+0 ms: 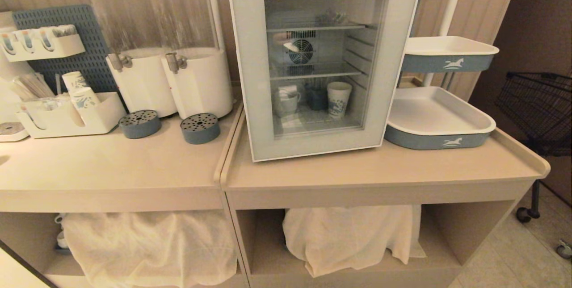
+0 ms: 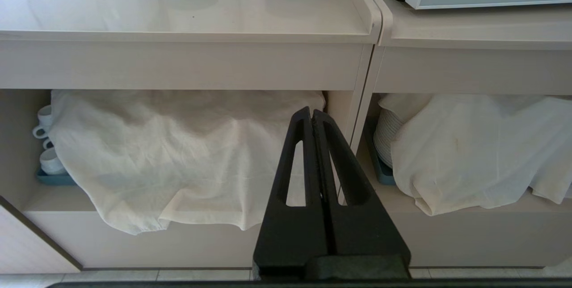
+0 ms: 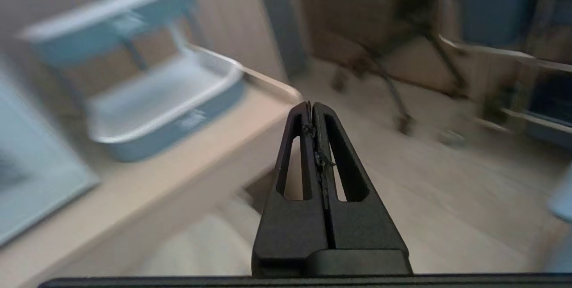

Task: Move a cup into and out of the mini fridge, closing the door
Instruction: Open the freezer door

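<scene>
Nearest the robot, the left end effector [image 2: 313,116] hung pinched together and empty in front of the cloth-covered lower shelves [image 2: 178,154], parked. The right end effector [image 3: 312,108], likewise clamped on nothing, was off the tabletop's [image 1: 366,172] right corner, pointing past the blue-and-white trays [image 3: 161,100]. On the tabletop stood the mini fridge [image 1: 321,60] with its door [image 1: 250,78] closed. Behind the glass, on the bottom shelf, sat the cup [image 1: 286,100], left of a taller printed paper cup [image 1: 338,98]. Being ceramic, it was probably rigid, fairly heavy, smooth and chip-prone; pinching across the rim wall looked the safest hold. The door would likely swing stiffly against its seal.
</scene>
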